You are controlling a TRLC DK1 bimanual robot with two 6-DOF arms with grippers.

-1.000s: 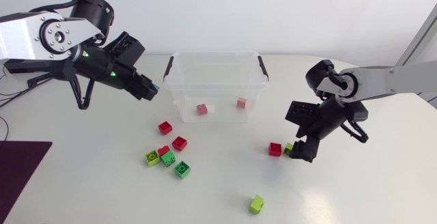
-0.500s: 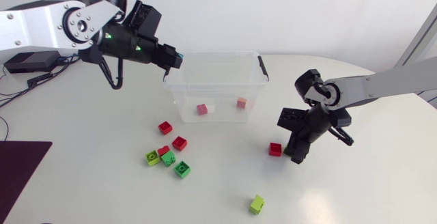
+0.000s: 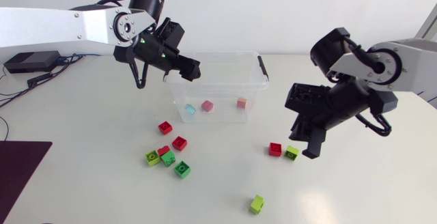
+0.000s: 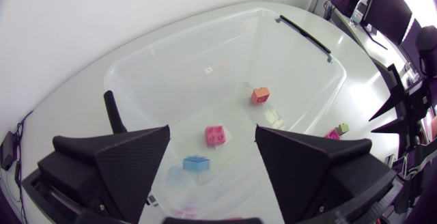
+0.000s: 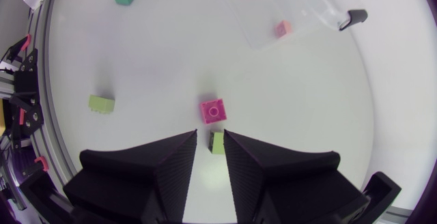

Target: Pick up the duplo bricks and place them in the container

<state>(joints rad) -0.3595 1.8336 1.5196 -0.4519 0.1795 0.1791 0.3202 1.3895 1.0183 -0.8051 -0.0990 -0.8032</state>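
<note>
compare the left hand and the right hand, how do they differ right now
The left hand is spread wide; the right hand is open by only a narrow gap. The left hand hangs over the container; the right hand hangs over the bare table beside it, above a lime brick. Shared: both are matte black, and neither holds a brick.

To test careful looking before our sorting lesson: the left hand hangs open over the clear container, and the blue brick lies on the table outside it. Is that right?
Not quite. The blue brick lies inside the container, near a pink brick, as the left wrist view shows. The left hand does hang open over the container.
</note>
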